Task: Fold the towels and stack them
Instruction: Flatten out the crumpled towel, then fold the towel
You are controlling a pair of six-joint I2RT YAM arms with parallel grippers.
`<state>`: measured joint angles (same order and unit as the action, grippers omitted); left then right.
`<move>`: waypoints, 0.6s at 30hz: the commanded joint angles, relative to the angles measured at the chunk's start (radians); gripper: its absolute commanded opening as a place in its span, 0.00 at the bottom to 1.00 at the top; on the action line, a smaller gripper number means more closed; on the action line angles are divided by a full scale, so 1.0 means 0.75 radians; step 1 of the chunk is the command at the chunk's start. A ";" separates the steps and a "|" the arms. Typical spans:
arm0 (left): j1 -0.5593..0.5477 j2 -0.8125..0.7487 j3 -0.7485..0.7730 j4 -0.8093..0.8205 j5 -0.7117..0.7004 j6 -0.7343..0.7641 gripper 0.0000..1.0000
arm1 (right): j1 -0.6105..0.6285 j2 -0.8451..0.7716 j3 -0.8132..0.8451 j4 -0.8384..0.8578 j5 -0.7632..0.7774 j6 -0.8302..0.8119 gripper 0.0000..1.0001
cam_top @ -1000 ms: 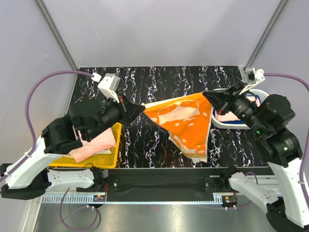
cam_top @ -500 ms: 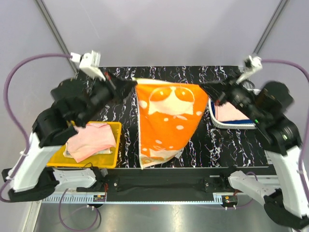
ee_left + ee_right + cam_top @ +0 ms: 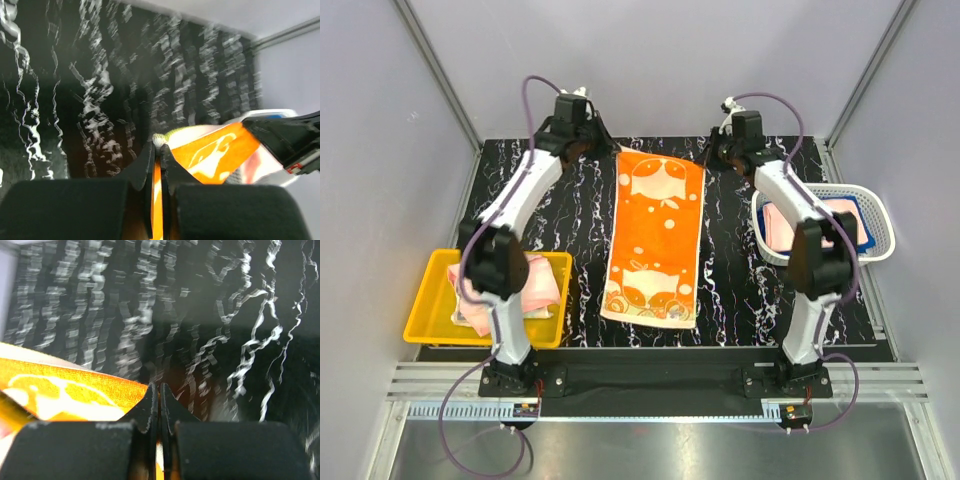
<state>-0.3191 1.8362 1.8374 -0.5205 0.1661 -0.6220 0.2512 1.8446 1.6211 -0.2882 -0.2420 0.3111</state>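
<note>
An orange towel [image 3: 657, 240] with white shapes is held stretched lengthwise over the black marbled table, its far edge in the air. My left gripper [image 3: 611, 152] is shut on its far left corner, and the towel [image 3: 210, 155] shows between the fingers in the left wrist view. My right gripper [image 3: 708, 160] is shut on the far right corner, with the towel [image 3: 65, 390] to its left in the right wrist view. Both arms reach far out over the table. Pale pink towels [image 3: 530, 285] lie in the yellow bin [image 3: 430, 325]. Pink and blue towels [image 3: 820, 225] lie in the white basket [image 3: 880, 215].
The yellow bin stands at the near left edge of the table [image 3: 750, 290], the white mesh basket at the right edge. Grey walls close the table in at the back and on both sides.
Both arms have swung from the sides and stretched to the far edge, carrying the orange towel's corners. The towel went from hanging skewed to being stretched out straight, its far edge still held above the table.
</note>
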 commanded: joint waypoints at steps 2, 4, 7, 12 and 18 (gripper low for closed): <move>0.098 0.276 0.286 0.087 0.146 0.017 0.00 | -0.075 0.228 0.174 0.141 0.020 0.000 0.00; 0.110 0.378 0.352 0.080 0.163 0.023 0.00 | -0.077 0.293 0.209 0.145 0.034 -0.004 0.00; 0.121 0.397 0.289 0.103 0.169 0.028 0.00 | -0.077 0.302 0.199 0.155 0.061 -0.014 0.00; 0.119 0.260 -0.015 0.225 0.155 -0.015 0.00 | -0.079 0.200 0.030 0.212 0.012 0.023 0.00; 0.080 0.027 -0.416 0.269 0.075 -0.044 0.00 | -0.002 -0.025 -0.328 0.292 0.016 0.092 0.00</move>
<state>-0.2649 1.9785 1.6234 -0.3714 0.2901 -0.6518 0.2260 1.9446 1.4746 -0.1188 -0.2798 0.3653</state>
